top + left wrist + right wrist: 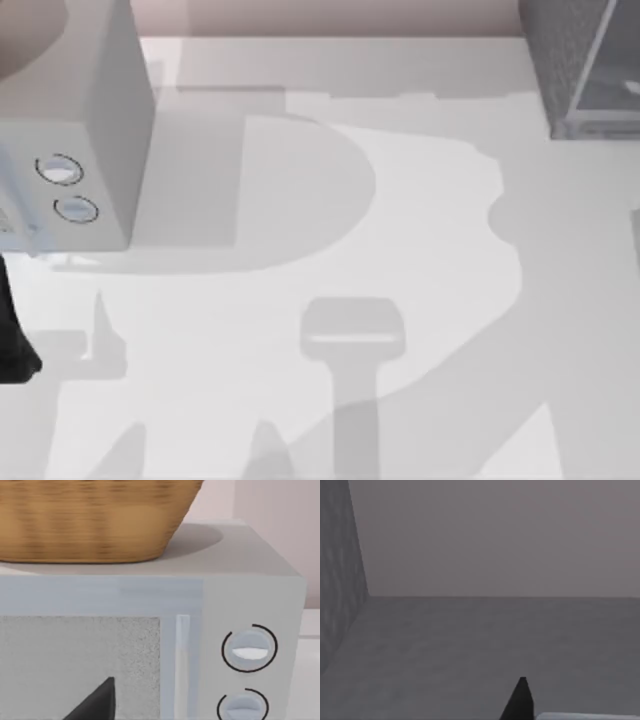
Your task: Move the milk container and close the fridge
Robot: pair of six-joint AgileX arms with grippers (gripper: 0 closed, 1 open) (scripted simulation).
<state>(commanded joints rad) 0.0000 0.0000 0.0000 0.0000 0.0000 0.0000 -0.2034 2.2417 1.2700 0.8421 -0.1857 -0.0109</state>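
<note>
Right gripper (520, 700) fingertip nearest lens, grip state unreadable. Fridge (590, 70) at bench's far-right corner: right arm closer. Left arm parked at left edge.

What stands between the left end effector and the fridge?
Nothing visible does. The left end effector faces the light-grey box with two rings at the table's left. The fridge stands at the back right corner, and the top view shows shadowed tabletop between them.
</note>
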